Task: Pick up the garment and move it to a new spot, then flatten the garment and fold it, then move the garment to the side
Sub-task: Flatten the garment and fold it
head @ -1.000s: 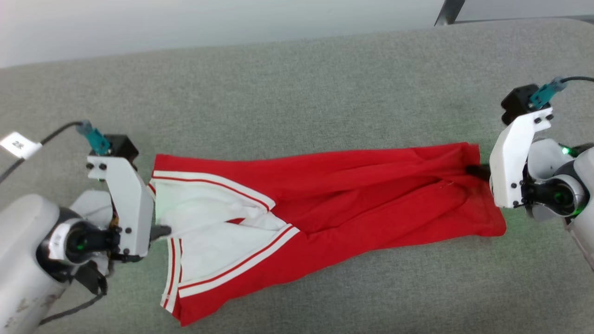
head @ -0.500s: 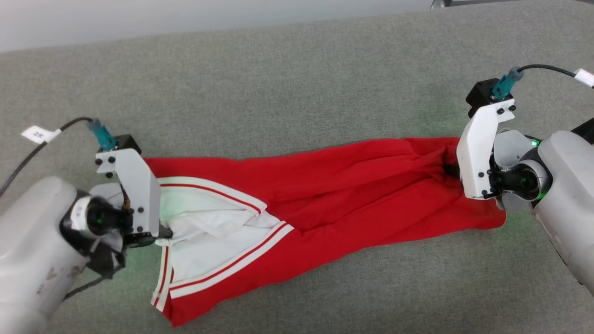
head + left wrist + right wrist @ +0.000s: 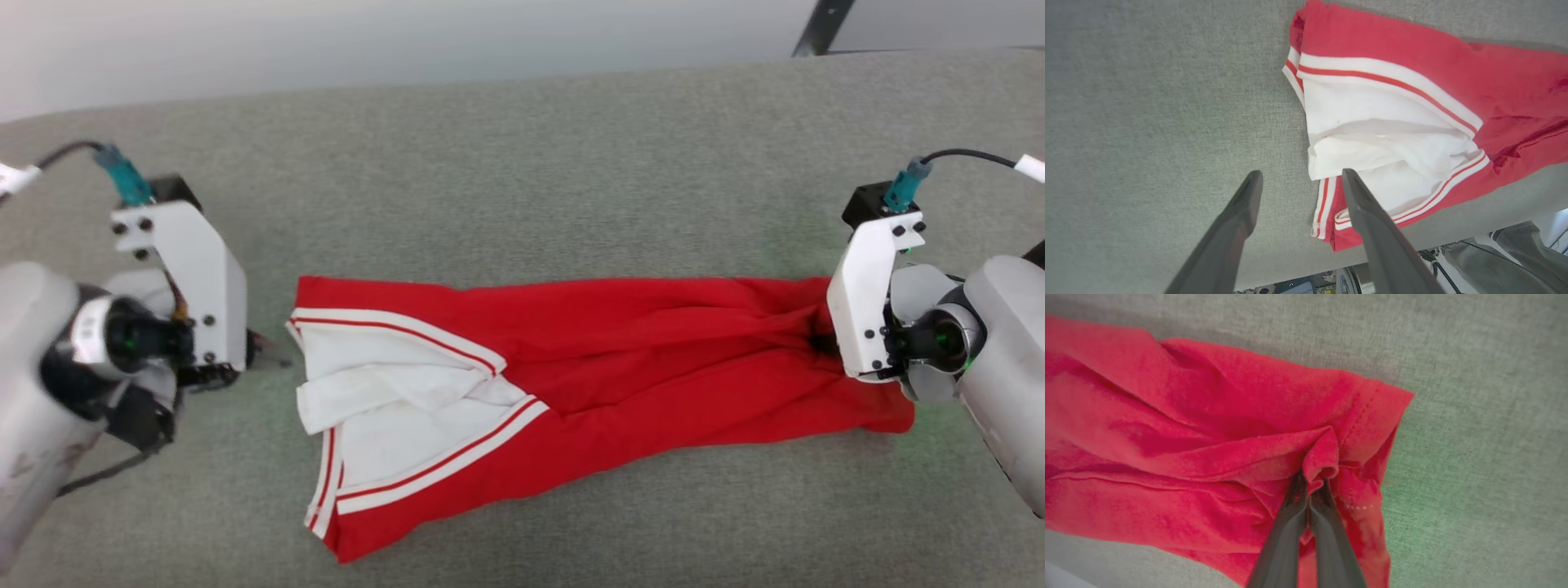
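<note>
The garment (image 3: 620, 359), a red shirt with white sleeves and red-white striped trim, lies stretched sideways across the grey surface. Its white sleeve end (image 3: 1384, 134) is at the left, its red hem (image 3: 1249, 428) at the right. My left gripper (image 3: 273, 355) hangs open just left of the sleeve end, apart from the cloth; in the left wrist view its fingers (image 3: 1241, 212) are spread with grey surface and the cloth's trimmed edge between them. At the hem my right gripper (image 3: 1309, 484) is shut on a pinched fold of red cloth. No print is visible.
The grey fabric surface (image 3: 522, 163) runs wide on all sides of the garment, with its far edge against a pale wall. Past the surface's near edge in the left wrist view are a wheel and a person's grey trouser leg (image 3: 1502, 253).
My left gripper has opened, let go of the white sleeve and drawn back to the left. The sleeve end now lies slack on the surface. The right gripper keeps its hold. The camera shifted.
</note>
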Tool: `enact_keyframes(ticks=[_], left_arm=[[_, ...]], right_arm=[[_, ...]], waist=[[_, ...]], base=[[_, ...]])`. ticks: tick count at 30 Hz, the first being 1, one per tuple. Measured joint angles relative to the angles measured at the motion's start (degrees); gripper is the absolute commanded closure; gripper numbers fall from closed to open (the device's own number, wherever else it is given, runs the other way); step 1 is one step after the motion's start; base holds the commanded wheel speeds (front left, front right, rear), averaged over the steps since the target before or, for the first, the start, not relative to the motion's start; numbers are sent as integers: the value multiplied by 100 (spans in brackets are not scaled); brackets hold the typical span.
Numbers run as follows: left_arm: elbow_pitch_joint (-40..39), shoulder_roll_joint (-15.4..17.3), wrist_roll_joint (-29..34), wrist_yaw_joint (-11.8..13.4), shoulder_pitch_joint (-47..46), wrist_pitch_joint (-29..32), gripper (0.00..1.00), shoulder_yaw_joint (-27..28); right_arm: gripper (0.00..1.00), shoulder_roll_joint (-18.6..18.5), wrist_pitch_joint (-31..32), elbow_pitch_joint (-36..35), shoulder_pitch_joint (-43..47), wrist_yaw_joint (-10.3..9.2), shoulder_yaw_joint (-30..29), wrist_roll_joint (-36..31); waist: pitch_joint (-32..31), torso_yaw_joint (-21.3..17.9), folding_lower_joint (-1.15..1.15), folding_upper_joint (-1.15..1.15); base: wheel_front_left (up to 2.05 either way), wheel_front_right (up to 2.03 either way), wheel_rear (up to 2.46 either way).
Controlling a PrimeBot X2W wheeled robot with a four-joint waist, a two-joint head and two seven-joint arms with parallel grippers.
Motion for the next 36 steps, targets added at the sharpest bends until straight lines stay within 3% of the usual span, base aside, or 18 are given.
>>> enact_keyframes(ticks=[3,4,5,10,15,20,23,26,29,33,36], left_arm=[[-236,134,10,-40,117,-208,0,103],[-289,129,-4,-57,198,-307,0,130],[-318,99,-37,-70,275,-416,0,178],[-250,55,-121,-96,597,-704,0,259],[-27,48,-167,-327,865,-1102,0,361],[57,214,-162,-575,1229,-1642,0,523],[31,308,-171,-699,1544,-2194,0,728],[-18,434,-152,-783,1939,-2760,0,889],[-166,521,-100,-873,2381,-3376,0,1029],[-416,726,360,-917,2864,-4430,0,1161],[-602,614,431,-896,3256,-5248,0,1345]], right_arm=[[100,53,-68,257,-30,1,-23,-116],[67,77,-134,360,-55,4,-18,-187],[0,120,-181,477,-82,8,-21,-241],[0,377,-181,995,-301,9,-98,-321],[0,519,107,1215,-399,7,-64,-339],[0,383,216,810,-265,0,37,-265],[0,202,-21,397,-98,0,52,-226],[0,-18,-442,-41,222,-1,-7,-148],[0,-192,-1303,-610,603,-1,-185,-96],[0,-495,-2847,-1493,1173,-1,-250,-375],[0,-576,-4153,-1982,1665,-1,-478,-610]], waist=[[-1,90,0,0],[7,112,0,0],[17,132,0,0],[18,162,0,0],[-164,108,0,0],[-514,-4,0,0],[-754,-82,0,0],[-991,-158,0,0],[-1207,-224,0,0],[-1416,-303,0,0],[-1521,-339,0,0]], base=[[0,0,0],[0,0,0],[0,0,0],[0,0,0],[0,0,0],[0,0,0],[0,0,0],[0,0,0],[0,0,0],[0,0,0],[0,0,0]])
